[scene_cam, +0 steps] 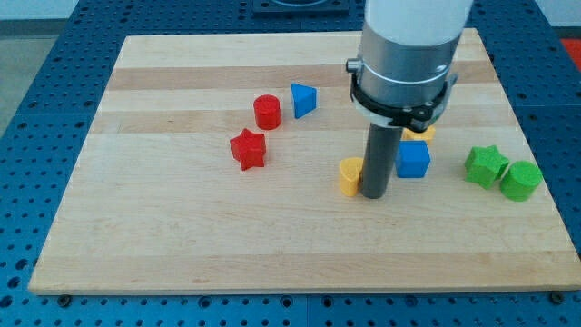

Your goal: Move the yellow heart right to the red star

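My tip point(375, 194) touches yellow heart point(350, 175), no pincer; clear board point(182, 236) betw. heart & red star point(248, 149).

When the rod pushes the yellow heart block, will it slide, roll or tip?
The small yellow heart block looks squat and flat-based, so it probably slides, not rolls. My tip touches its right side; an off-centre push may rotate it. The smooth wooden board suggests easy sliding.

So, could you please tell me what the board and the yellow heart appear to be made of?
The board looks like wood with a smooth, pale finish: parallel plank seams and grain streaks show. The yellow heart, just left of my tip, seems to be matte plastic or painted wood: uniform colour, no grain visible, so I cannot tell which.
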Robot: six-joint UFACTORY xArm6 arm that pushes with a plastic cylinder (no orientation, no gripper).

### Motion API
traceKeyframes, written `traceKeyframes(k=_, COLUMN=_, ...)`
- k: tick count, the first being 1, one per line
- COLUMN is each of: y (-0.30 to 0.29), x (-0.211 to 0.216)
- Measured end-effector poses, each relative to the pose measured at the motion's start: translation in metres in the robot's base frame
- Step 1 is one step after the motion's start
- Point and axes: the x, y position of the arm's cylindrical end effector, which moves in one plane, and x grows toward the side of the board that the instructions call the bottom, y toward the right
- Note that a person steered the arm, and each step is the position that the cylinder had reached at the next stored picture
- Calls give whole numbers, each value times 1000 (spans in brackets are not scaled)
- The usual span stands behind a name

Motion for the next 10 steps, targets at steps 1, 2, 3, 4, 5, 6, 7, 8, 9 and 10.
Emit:
traceKeyframes(k=1, y=-13, x=0)
traceKeyframes(k=2, y=-17, x=0)
traceKeyframes(k=3, y=-17, x=-1)
traceKeyframes(k=4, y=-17, x=-10)
traceKeyframes(k=5, y=-18, x=-18)
traceKeyframes(k=6, y=-22, x=-23)
traceKeyframes(k=7, y=-23, x=-23)
traceKeyframes(k=8, y=-23, x=-23)
traceKeyframes(k=9, y=-27, x=-23)
traceKeyframes(k=10, y=-37, x=-23)
